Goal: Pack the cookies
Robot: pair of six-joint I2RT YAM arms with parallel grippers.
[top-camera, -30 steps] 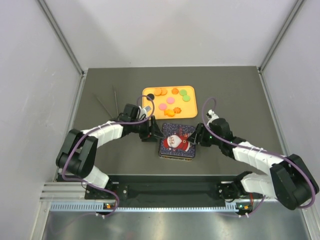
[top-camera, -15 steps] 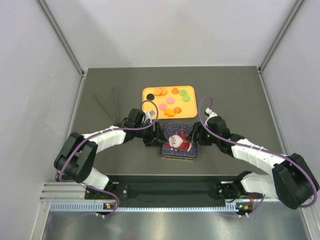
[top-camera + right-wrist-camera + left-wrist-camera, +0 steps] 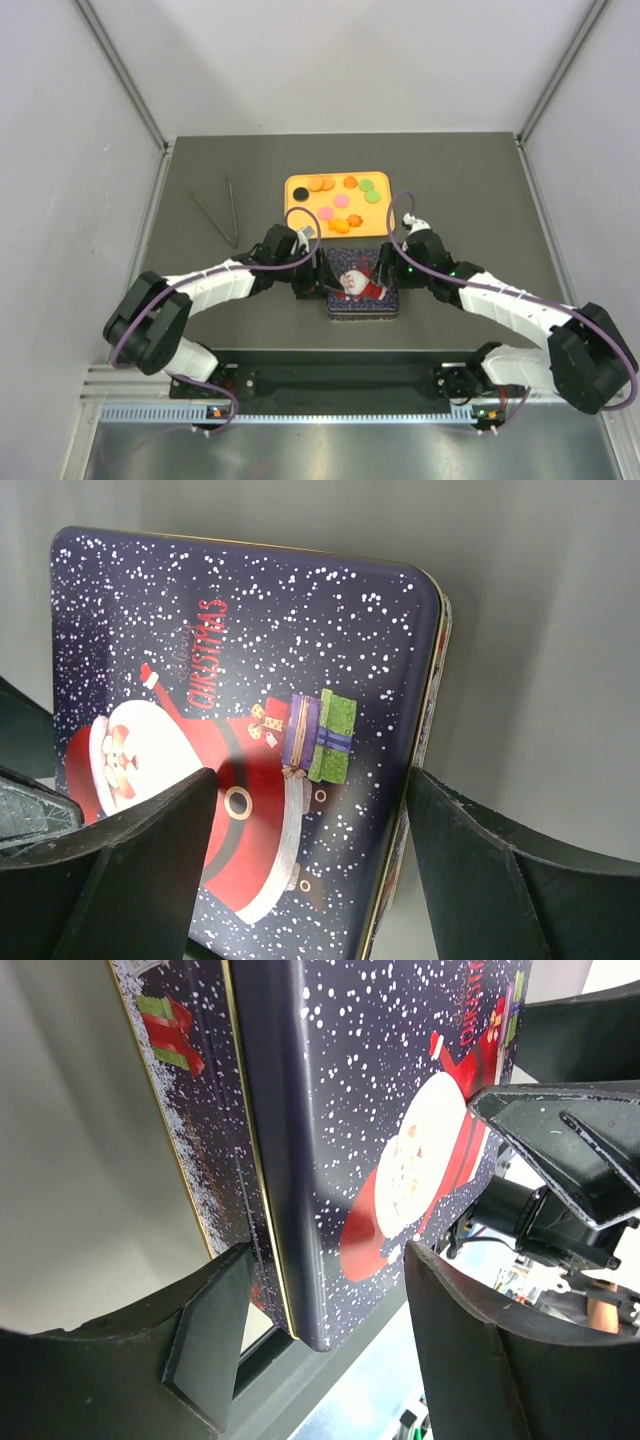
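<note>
The cookies (image 3: 340, 201) lie loose on an orange tray (image 3: 385, 222) behind the middle of the table: mostly orange discs, with pink, green and one black (image 3: 300, 193). Just in front sits a dark blue Christmas tin (image 3: 362, 287) with its Santa lid on. My left gripper (image 3: 318, 275) stands open astride the tin's left edge (image 3: 250, 1160); one finger is beside the wall and the other over the lid. My right gripper (image 3: 386, 268) is open too, spanning the right edge of the tin (image 3: 250, 660). Neither gripper holds a cookie.
Two thin dark sticks (image 3: 220, 212) lie on the table to the left of the tray. Grey enclosure walls rise on the left, right and back. The arms' base rail runs along the near edge.
The left gripper has moved inward at the tin's left side. The right jaws have spread wider. The tin has shifted slightly to the right and sits squarer.
</note>
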